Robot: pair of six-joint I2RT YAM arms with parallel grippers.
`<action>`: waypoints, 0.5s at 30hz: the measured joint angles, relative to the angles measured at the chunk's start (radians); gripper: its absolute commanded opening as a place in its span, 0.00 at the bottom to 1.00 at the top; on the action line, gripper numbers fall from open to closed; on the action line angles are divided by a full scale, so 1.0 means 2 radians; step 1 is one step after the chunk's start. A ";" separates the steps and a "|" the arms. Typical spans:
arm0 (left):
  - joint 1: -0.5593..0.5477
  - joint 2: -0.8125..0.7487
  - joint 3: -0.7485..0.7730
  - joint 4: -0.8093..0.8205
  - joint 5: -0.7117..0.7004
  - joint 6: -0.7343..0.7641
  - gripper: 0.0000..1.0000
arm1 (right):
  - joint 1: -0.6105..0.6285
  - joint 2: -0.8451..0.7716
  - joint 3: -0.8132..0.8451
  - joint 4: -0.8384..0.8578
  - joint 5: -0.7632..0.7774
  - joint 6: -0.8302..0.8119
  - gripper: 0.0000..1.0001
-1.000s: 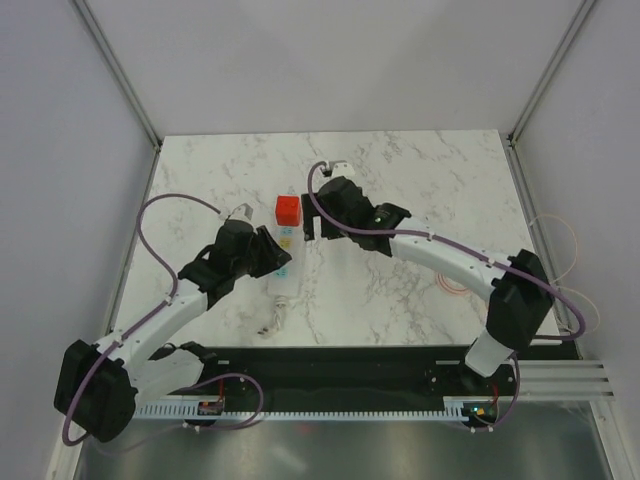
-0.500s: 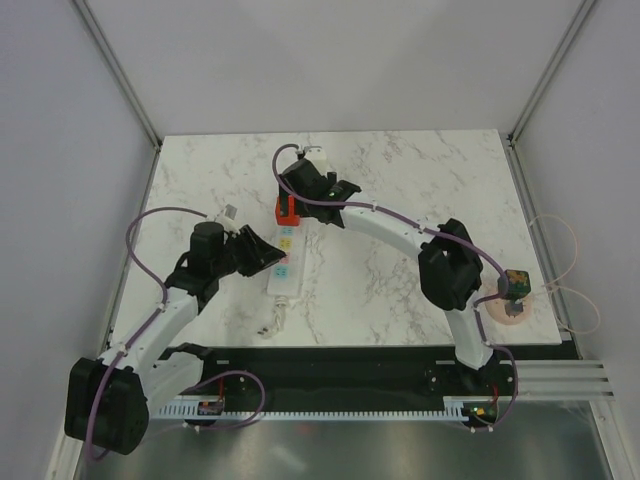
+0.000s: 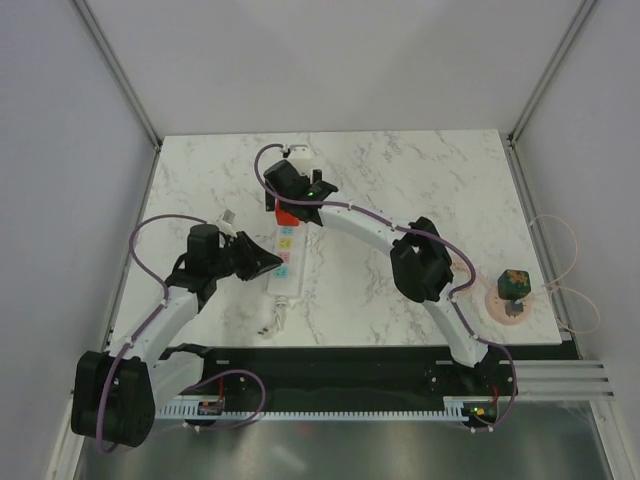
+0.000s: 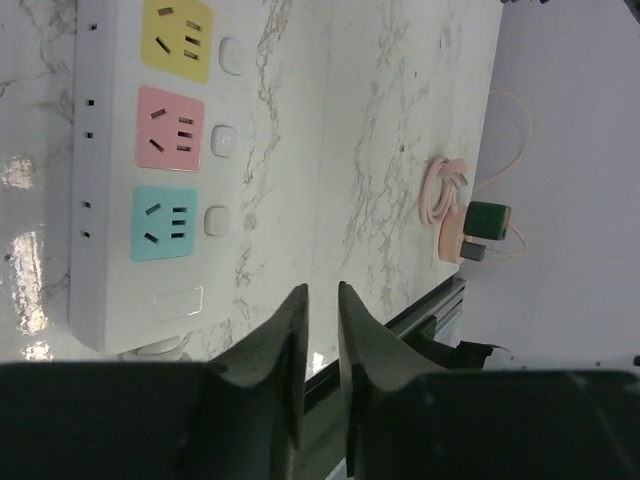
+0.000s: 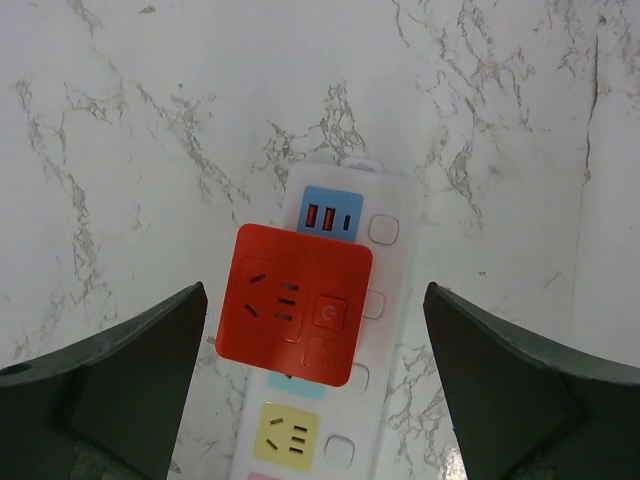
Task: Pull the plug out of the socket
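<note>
Well, the plug [image 5: 295, 303] sits on the socket [image 5: 398, 262] close to its 12 o'clock end, just below the blue outlet [image 5: 330, 215], and it is about as wide as the strip itself. I judge it to be a hard plastic cube: light, stiff and not fragile, but with smooth sides that may slip. The prongs are hidden (they must go down into the strip), so the resistance should come from their friction. The light socket would probably rise with the plug if nothing holds it on the bench [image 3: 420, 180]. The best hold, I think, is on the two side faces at 3 and 9 o'clock, low on the cube, with a straight pull upward.

The right gripper [image 5: 315, 300] has its jaws spread wide, one at each of these sides, both apart from the plug. The left gripper [image 4: 320, 300] hangs near the 6 o'clock end of the socket, its jaws almost together with a thin slit between them, pinching nothing.

The plug's face with its own holes and button looks up. The long axis of the socket runs from 12 to 6 o'clock, with the cord [image 3: 272, 320] at 6.
</note>
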State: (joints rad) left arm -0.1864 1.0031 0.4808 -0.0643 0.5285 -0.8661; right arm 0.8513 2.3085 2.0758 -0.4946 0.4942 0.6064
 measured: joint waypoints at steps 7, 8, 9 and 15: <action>0.012 0.056 0.002 0.025 0.030 -0.019 0.15 | 0.019 0.033 0.032 0.001 0.033 0.000 0.96; 0.012 0.063 0.005 0.029 0.031 -0.021 0.13 | 0.021 0.038 0.036 0.001 0.036 0.000 0.96; 0.013 0.072 0.007 0.034 0.031 -0.022 0.12 | 0.022 0.042 0.038 0.001 0.040 0.001 0.95; 0.014 0.117 0.022 0.051 0.029 -0.022 0.05 | 0.026 0.061 0.040 0.000 0.064 0.007 0.91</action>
State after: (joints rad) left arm -0.1589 1.2366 0.5240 0.0372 0.5865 -0.9104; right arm 0.9035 2.4298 2.1559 -0.4953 0.6216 0.6197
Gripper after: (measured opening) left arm 0.064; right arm 0.928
